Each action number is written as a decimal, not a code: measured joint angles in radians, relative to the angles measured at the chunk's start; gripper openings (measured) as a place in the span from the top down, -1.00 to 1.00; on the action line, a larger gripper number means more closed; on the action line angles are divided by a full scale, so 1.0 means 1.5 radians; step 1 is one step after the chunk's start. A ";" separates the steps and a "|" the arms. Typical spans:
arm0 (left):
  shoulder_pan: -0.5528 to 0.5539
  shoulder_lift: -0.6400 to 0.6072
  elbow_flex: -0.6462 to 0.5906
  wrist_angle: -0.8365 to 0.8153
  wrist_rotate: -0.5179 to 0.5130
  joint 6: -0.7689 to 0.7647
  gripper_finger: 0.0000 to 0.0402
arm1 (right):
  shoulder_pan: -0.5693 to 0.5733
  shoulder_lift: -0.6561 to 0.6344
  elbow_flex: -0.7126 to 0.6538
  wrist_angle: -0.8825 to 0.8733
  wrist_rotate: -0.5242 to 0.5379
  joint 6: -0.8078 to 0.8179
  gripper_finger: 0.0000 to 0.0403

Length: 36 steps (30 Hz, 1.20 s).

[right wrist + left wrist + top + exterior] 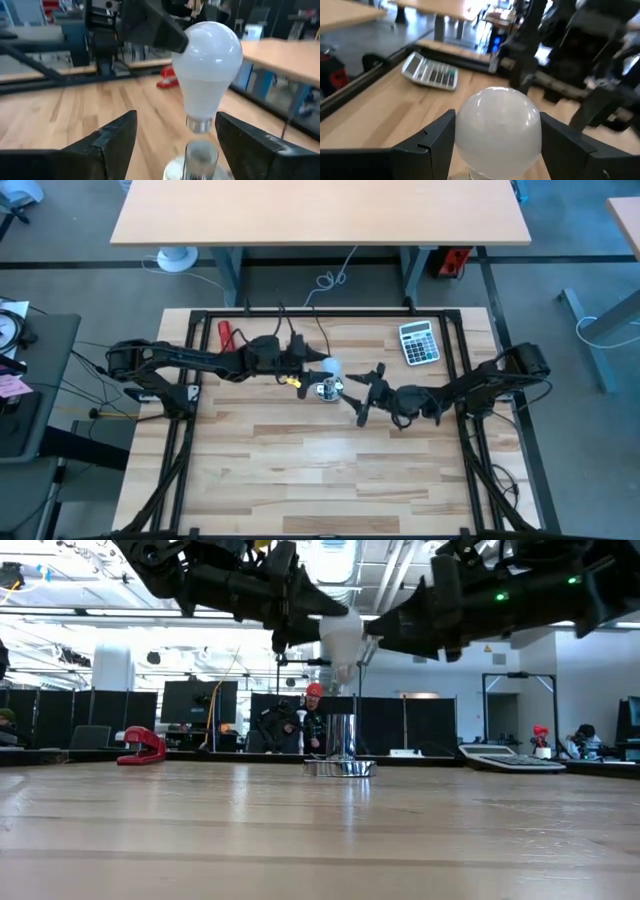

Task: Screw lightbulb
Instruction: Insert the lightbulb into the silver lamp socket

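The left gripper (pixel 492 142) grips the lightbulb (pixel 207 75) just above the metal socket (pixel 340 750), not yet screwed in, while the right gripper (pixel 175 142) waits open beside it.

A pale desk (pixel 320 212) is standing beyond the bench (pixel 300 470), on a grey floor (pixel 570 220) crossed by dark lines. A white fan (pixel 177 258) is sitting on the floor by the desk's left leg, and a red box (pixel 455 260) by its right leg. Level across the bench, ceiling lights (pixel 330 560) are glowing over an open room, with dark partitions (pixel 60 710) lining the far side and a person in a red cap (pixel 314 690) sitting in front of them.
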 joint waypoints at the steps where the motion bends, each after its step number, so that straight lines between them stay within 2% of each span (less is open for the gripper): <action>1: 0.000 0.000 0.000 -0.013 -0.010 0.005 -0.14 | 0.008 -0.013 0.000 -0.032 0.016 0.016 -0.39; 4: 0.000 0.000 0.000 -0.042 -0.049 0.011 -0.14 | 0.025 -0.061 0.000 -0.144 0.052 0.055 -0.39; 8: 0.000 0.001 0.000 -0.031 -0.060 0.005 -0.14 | 0.012 -0.112 0.000 -0.315 0.049 0.114 -0.40; 11: -0.001 0.023 0.000 -0.008 -0.075 -0.005 -0.14 | -0.010 -0.109 -0.011 -0.387 -0.011 0.152 -0.40; 14: -0.006 0.065 0.000 0.032 -0.076 -0.026 -0.14 | -0.027 -0.077 -0.045 -0.312 -0.098 0.165 -0.40; 17: -0.014 0.099 0.000 0.057 -0.073 -0.041 -0.14 | -0.031 -0.032 -0.082 -0.198 -0.141 0.164 -0.40; 28: -0.021 0.117 0.001 0.047 -0.073 -0.053 -0.14 | -0.036 0.154 -0.103 0.075 -0.168 0.171 -0.40; 32: -0.019 0.117 0.002 0.027 -0.043 -0.047 -0.14 | -0.049 0.183 -0.101 0.164 -0.178 0.111 -0.40; 36: -0.019 0.117 0.002 0.025 -0.013 -0.029 -0.14 | -0.095 0.185 -0.089 0.154 -0.197 0.010 -0.40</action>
